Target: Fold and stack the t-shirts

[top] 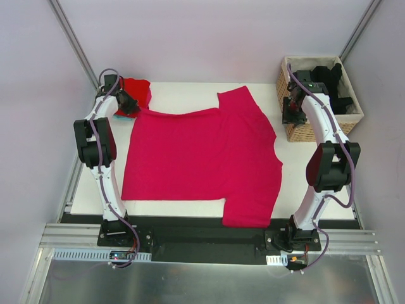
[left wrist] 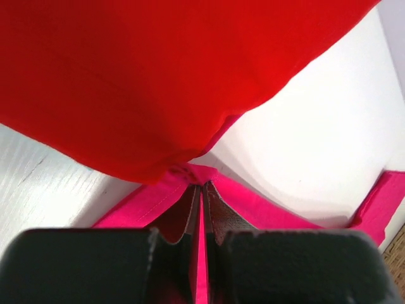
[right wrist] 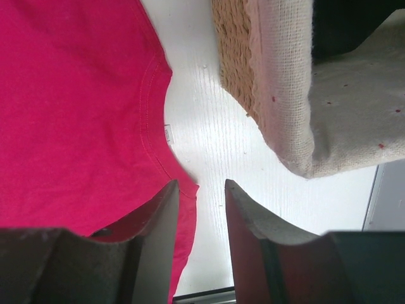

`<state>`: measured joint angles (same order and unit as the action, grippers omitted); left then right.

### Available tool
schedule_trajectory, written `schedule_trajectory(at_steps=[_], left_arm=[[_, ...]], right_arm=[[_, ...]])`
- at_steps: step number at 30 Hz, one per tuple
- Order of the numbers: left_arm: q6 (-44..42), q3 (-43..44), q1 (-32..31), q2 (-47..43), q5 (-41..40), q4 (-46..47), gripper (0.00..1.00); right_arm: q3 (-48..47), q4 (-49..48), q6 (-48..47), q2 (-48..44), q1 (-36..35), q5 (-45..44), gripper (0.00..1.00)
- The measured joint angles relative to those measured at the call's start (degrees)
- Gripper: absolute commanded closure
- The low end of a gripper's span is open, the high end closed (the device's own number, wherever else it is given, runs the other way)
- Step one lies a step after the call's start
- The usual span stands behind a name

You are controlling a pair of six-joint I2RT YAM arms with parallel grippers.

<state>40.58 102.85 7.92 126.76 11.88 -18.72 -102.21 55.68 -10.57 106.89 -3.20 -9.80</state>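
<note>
Magenta-pink t-shirt (top: 196,158) corner pinched in left pincer (left wrist: 201,188).

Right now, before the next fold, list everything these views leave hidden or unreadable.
- Black t-shirts, top view: the right arm and wicker basket walls cover them; count unknowable.
- Red t-shirt: the left arm hides part in the top view; the left wrist view cuts it off.
- Pink t-shirt label, right wrist view: too small to read.
- Left gripper: in the top view its wrist hides the jaws.
</note>
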Motion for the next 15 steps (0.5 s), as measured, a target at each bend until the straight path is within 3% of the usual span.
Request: schedule_trajectory(at_steps=[5, 7, 10, 13, 15], left_arm=[[2.1, 3.9, 0.1, 1.3, 0.1, 0.2, 1.00], [3.1, 5.3, 0.1, 2.0, 0.5, 0.6, 0.94], [4.3, 7.2, 0.1, 3.3, 1.4, 1.1, 0.76], [5.4, 8.3, 0.1, 4.6, 1.8, 1.6, 0.67], [5.8, 8.4, 0.1, 5.1, 2.6, 1.8, 0.66]], right_arm=[[-0.2, 0.8, 0.0, 0.4, 0.0, 0.0, 0.63], [-0.5, 0.9, 0.0, 0.8, 0.0, 0.1, 0.63], [-0.6, 1.4, 0.0, 0.9, 0.0, 0.1, 0.63], [-0.7, 1.6, 0.0, 0.9, 0.0, 0.1, 0.64], [-0.7, 1.7, 0.0, 0.9, 0.0, 0.1, 0.64]])
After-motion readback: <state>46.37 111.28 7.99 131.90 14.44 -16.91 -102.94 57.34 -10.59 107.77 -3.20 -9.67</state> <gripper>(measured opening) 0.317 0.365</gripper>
